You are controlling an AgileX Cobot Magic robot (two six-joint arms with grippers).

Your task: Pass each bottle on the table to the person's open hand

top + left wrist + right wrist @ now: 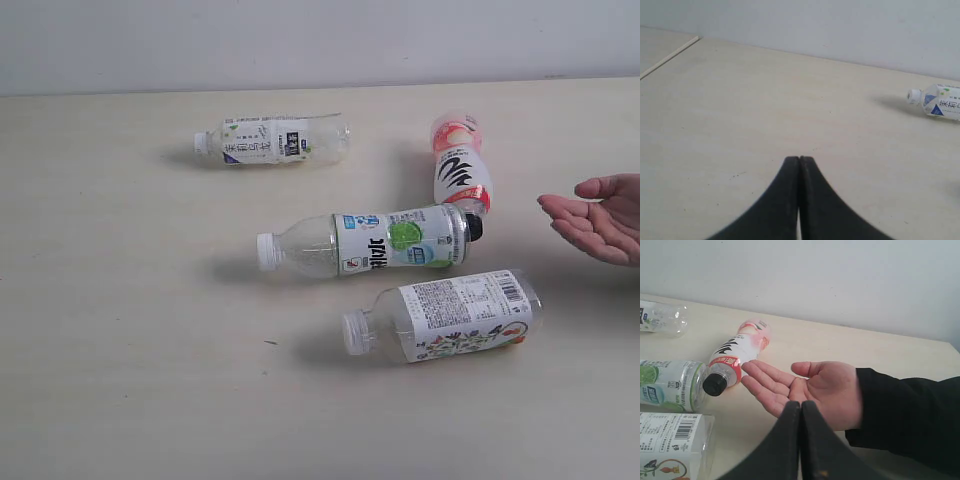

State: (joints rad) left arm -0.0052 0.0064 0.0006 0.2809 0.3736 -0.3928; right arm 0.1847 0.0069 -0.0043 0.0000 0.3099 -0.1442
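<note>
- All four bottles lie on their sides on the table (120,300): the white-label bottle (270,140) at the far side, the lime-label bottle (370,243) in the middle, the floral-label bottle (445,317) nearest the camera, and the black-capped pink-and-white bottle (460,165) closest to the open hand (600,220)
- The hand waits palm up at the right edge of the exterior view, just beside the pink-and-white bottle, whose cap end sits against or just beside the lime-label bottle's base
- The left gripper (799,161) has its jaws pressed together with nothing between them, over bare table well away from the bottles
- The right gripper (800,405) is likewise closed and empty, hanging near the palm
- The bottles look clear and empty, so probably very light; thin walls will likely dent under a hard squeeze
- Round, smooth and lying down, they may roll or skid when nudged
- Best hold: across the labelled mid-body, jaws square to the long axis, with modest pressure
</note>
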